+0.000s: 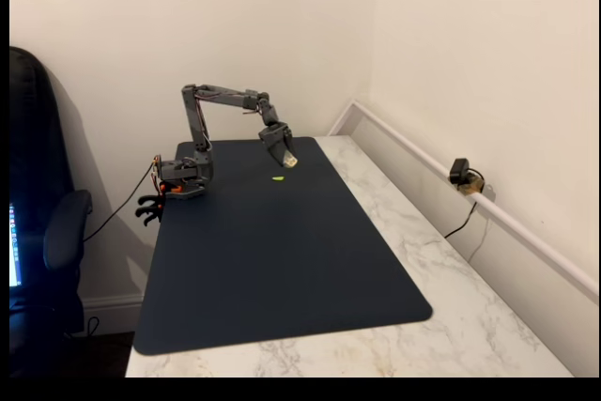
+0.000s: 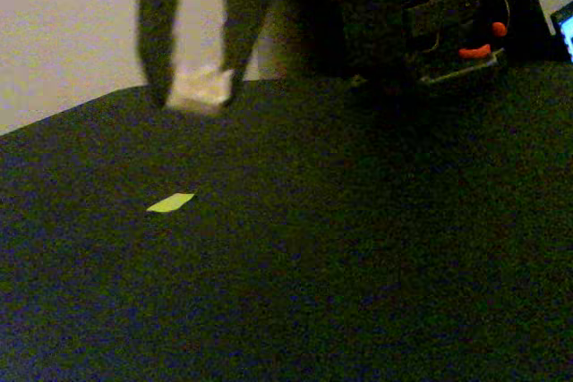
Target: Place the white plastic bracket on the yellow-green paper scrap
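Nearest to the high camera is bare marble table [image 1: 441, 260], then a dark mat [image 1: 282, 260] covering most of it. Nothing lies on the mat's near half.

Farther back on the mat is the scrap [image 1: 278, 177], a thin yellow-green sliver lying flat. In the low, blurry view the scrap [image 2: 170, 202] sits alone on dark mat, well clear of everything.

Just beyond it, toward one o'clock from the scrap in the high view, my gripper [image 1: 285, 157] hangs nose-down off the grey arm [image 1: 225, 100]. The bracket [image 1: 291, 161], a pale speck there, sits at the fingertips. In the low view the bracket [image 2: 199, 89] is a whitish blur between two dark fingers [image 2: 161, 33], at about twelve o'clock from the scrap. I judge the fingers pinched on it, though blur hides the contact and whether it touches the mat.

Farthest back are the arm's base [image 1: 183, 176] at the mat's rear edge and the wall [image 1: 282, 25].

My risks from here: the scrap is smaller than the bracket, so a small aiming error leaves the bracket beside it, not on it. The paper is light; a finger brushing it on the way down could push it away. Releasing from too high could let the irregular piece bounce or roll off.
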Tool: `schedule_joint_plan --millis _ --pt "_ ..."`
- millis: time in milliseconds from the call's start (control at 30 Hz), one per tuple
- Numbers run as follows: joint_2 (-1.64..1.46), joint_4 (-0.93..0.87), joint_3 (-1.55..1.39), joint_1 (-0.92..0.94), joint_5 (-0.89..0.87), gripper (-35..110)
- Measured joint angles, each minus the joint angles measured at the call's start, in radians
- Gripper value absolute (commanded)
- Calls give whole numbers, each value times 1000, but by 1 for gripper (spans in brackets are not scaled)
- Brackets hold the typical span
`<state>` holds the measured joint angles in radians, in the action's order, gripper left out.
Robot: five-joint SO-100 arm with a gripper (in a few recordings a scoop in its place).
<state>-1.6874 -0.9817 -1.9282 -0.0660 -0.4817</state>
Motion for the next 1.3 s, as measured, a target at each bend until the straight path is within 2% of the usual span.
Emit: schedule_joint_plan --millis 600,1033,1133,1300 --pt "67 64 -58 179 -11 0" --pt "117 63 -75 193 -17 0" --pt "127 60 -75 193 -17 10" --pt "135 44 -77 193 -35 15"
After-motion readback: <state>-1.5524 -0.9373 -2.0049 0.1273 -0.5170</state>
